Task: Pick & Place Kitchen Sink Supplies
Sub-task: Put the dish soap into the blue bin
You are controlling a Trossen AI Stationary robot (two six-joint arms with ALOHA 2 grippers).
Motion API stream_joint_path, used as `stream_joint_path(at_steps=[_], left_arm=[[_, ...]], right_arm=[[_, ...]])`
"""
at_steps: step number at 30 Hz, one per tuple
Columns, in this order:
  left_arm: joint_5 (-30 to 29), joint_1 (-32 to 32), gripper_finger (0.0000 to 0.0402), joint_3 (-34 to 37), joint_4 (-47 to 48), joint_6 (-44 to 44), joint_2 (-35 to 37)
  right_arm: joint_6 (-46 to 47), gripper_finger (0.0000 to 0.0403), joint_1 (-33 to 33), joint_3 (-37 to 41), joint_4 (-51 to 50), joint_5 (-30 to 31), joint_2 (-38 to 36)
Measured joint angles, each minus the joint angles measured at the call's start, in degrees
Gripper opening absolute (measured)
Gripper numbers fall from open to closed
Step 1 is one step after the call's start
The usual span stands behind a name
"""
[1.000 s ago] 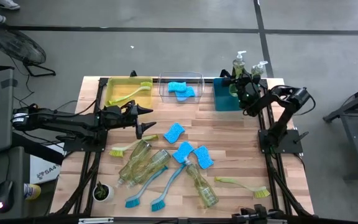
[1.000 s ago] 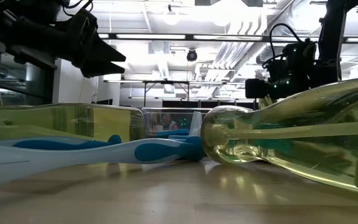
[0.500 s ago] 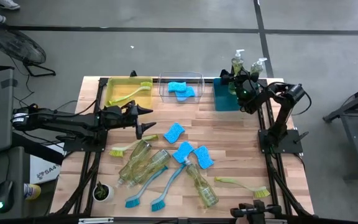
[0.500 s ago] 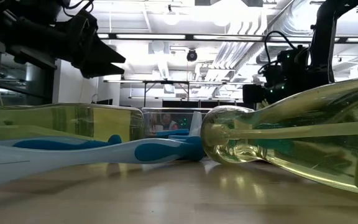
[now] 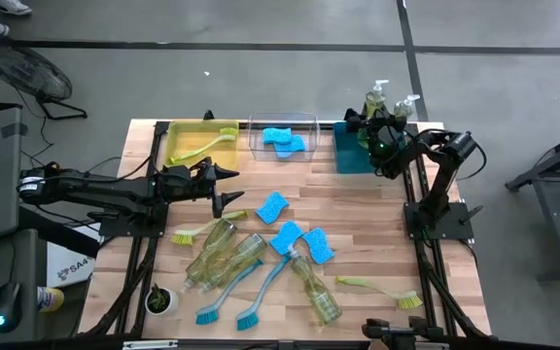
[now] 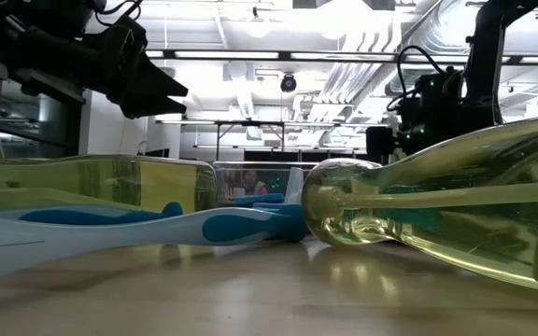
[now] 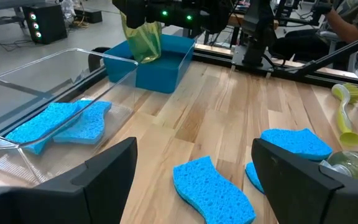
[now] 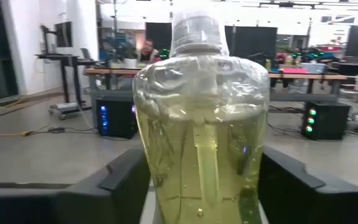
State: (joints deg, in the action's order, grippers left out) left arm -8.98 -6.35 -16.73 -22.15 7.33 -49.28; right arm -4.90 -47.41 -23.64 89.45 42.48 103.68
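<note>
My right gripper [image 5: 379, 142] is over the teal bin [image 5: 348, 156] at the table's far right, shut on an upright clear yellow-green soap bottle [image 8: 201, 143]. A second pump bottle [image 5: 408, 105] stands close beside it. My left gripper [image 5: 233, 188] hangs open above the table's left middle, touching nothing. Near it, light-blue sponges [image 5: 272, 206] lie flat on the wood. Further bottles [image 5: 224, 255] lie on their sides. Blue brushes [image 5: 261, 287] and a yellow-green brush [image 5: 382, 290] lie towards the near edge. My right gripper pinches the soap bottle by its body [image 8: 160, 186], one finger [image 8: 120, 183] on each side of it. The fingers come at it level. The bottle stays upright, its lower end [image 7: 143, 53] down inside the teal bin; whether it rests on the bin's floor is hidden.
A yellow bin [image 5: 194, 144] holds a yellow-green brush, and the clear bin [image 5: 304, 124] holds sponges; both stand along the far edge. A small potted plant [image 5: 160, 299] sits at the near left corner. Bare wood lies between the bins and the pile.
My right gripper, carrying the bottle, has moved a little towards the far edge over the teal bin, then held still.
</note>
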Motion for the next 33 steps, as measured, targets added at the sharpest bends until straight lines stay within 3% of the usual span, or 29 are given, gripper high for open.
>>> stream_joint_path(at_steps=[4,26,33], left_arm=[[0.00,0.00,0.0312,0.00,0.00,0.01,0.00],[0.71,0.00,0.0312,0.00,0.00,0.40,0.00],[0.71,0.00,0.0312,0.00,0.00,0.43,0.00]], right_arm=[[-0.90,0.0272,0.93,0.02,0.06,1.18,0.00],[-9.60,0.0271,7.29,0.07,0.33,7.59,-0.20],[-9.21,0.0271,7.73,0.07,0.37,13.31,-0.28]])
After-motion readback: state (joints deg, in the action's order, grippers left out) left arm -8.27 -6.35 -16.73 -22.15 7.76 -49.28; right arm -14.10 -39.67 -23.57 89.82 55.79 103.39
